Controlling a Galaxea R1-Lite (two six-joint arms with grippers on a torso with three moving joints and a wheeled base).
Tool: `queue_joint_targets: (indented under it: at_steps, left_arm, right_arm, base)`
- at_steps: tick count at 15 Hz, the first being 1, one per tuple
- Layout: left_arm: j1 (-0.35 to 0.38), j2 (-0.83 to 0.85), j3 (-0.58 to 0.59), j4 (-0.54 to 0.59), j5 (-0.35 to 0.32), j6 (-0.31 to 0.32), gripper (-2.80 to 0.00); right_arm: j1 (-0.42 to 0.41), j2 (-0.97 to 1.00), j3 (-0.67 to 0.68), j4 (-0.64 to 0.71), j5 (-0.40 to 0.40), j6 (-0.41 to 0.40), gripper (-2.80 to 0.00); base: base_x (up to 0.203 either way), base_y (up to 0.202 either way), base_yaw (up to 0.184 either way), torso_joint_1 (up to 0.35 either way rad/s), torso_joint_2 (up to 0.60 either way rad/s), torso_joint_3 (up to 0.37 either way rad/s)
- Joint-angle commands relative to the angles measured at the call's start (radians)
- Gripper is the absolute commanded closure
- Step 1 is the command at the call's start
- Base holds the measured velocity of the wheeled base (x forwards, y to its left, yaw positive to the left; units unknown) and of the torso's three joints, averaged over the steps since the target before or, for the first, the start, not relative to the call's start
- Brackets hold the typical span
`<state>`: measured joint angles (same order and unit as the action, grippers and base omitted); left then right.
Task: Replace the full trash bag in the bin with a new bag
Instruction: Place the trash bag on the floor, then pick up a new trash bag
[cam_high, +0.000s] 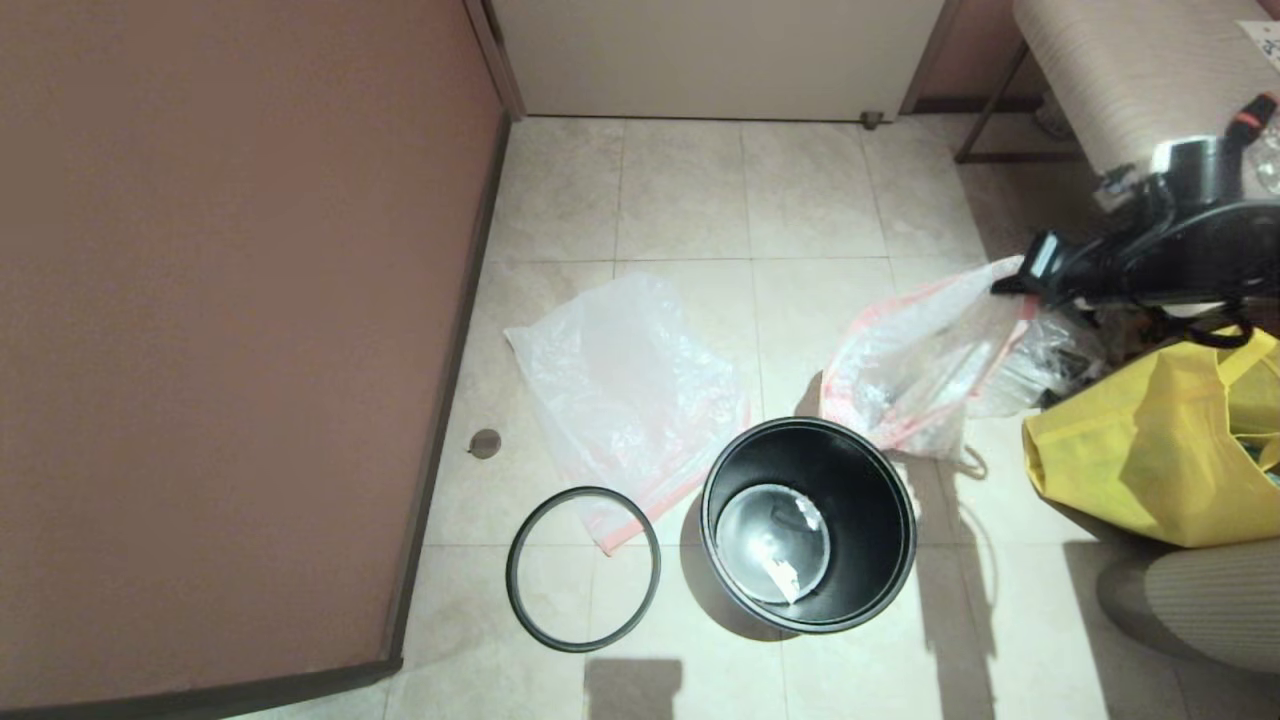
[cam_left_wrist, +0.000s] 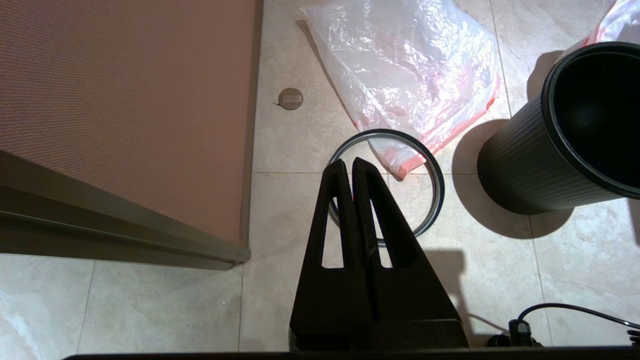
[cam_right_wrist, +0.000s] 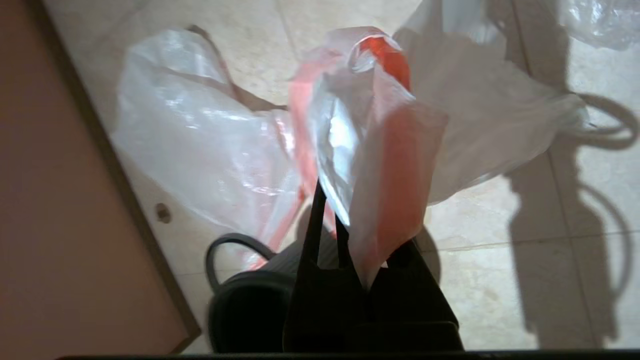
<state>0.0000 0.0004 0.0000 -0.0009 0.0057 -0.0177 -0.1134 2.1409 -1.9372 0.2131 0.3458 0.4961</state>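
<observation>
Your right gripper fingers are pinched on the full trash bag, its contents blurred; left gripper fingers closed, empty.

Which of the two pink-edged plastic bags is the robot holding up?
The full trash bag, right of the bin, pinched by the right gripper; blurred contents show through it. The new bag lies flat on the floor, untouched.

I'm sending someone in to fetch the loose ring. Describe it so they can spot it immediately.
Start at the bin, the round black tub on the tiled floor. On the side towards the brown wall panel lies the ring, flat on the tiles, over a corner of the new bag. It is the only thin dark hoop there, open in the middle.
</observation>
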Motion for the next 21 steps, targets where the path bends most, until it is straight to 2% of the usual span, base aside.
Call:
queue_joint_targets:
  at_steps: [1, 3, 5, 6, 9, 10, 12, 13, 14, 15, 18, 21]
  left_arm:
    - [0.001, 0.000, 0.000, -0.001, 0.000, 0.000, 0.00]
    - [0.001, 0.000, 0.000, -0.001, 0.000, 0.000, 0.00]
    - [0.000, 0.000, 0.000, -0.001, 0.000, 0.001, 0.00]
    - [0.001, 0.000, 0.000, -0.001, 0.000, 0.000, 0.00]
    - [0.000, 0.000, 0.000, 0.000, 0.000, 0.000, 0.00]
    - [0.000, 0.000, 0.000, -0.001, 0.000, 0.000, 0.00]
    - [0.000, 0.000, 0.000, 0.000, 0.000, 0.000, 0.00]
    - [0.001, 0.000, 0.000, -0.001, 0.000, 0.001, 0.00]
    - [0.000, 0.000, 0.000, -0.001, 0.000, -0.001, 0.00]
    - [0.000, 0.000, 0.000, 0.001, 0.000, 0.001, 0.00]
    - [0.001, 0.000, 0.000, -0.001, 0.001, 0.000, 0.00]
    - [0.000, 0.000, 0.000, -0.001, 0.000, -0.001, 0.00]
  right_arm:
    - [-0.005, 0.164, -0.037, -0.012, -0.009, -0.017, -2.80]
    - [-0.015, 0.177, -0.048, -0.014, -0.022, -0.064, -2.80]
    - [-0.018, 0.099, -0.049, 0.070, -0.039, -0.167, -2.80]
    - [-0.015, 0.047, -0.047, 0.155, -0.093, -0.226, -2.80]
    - [0.001, -0.084, -0.033, 0.455, -0.408, -0.339, -2.80]
    - [0.005, -0.119, -0.029, 0.570, -0.478, -0.363, -2.80]
    - [0.025, -0.194, 0.002, 0.728, -0.575, -0.376, -2.80]
    - [0.038, -0.230, 0.054, 0.753, -0.596, -0.375, -2.80]
    - [0.053, -0.271, 0.121, 0.761, -0.603, -0.369, -1.31]
    - [0.077, -0.332, 0.204, 0.762, -0.607, -0.357, 0.00]
    - [0.184, -0.532, 0.401, 0.759, -0.615, -0.263, 0.00]
    - [0.243, -0.756, 0.568, 0.758, -0.618, -0.227, 0.00]
  base:
    - [0.000, 0.000, 0.000, 0.000, 0.00, 0.000]
    - [0.000, 0.000, 0.000, 0.000, 0.00, 0.000]
    - [0.000, 0.000, 0.000, 0.000, 0.00, 0.000]
    - [0.000, 0.000, 0.000, 0.000, 0.00, 0.000]
    - [0.000, 0.000, 0.000, 0.000, 0.00, 0.000]
    - [0.000, 0.000, 0.000, 0.000, 0.00, 0.000]
    - [0.000, 0.000, 0.000, 0.000, 0.00, 0.000]
    - [0.000, 0.000, 0.000, 0.000, 0.00, 0.000]
    - [0.000, 0.000, 0.000, 0.000, 0.00, 0.000]
    - [0.000, 0.000, 0.000, 0.000, 0.00, 0.000]
    - [0.000, 0.000, 0.000, 0.000, 0.00, 0.000]
    - [0.000, 0.000, 0.000, 0.000, 0.00, 0.000]
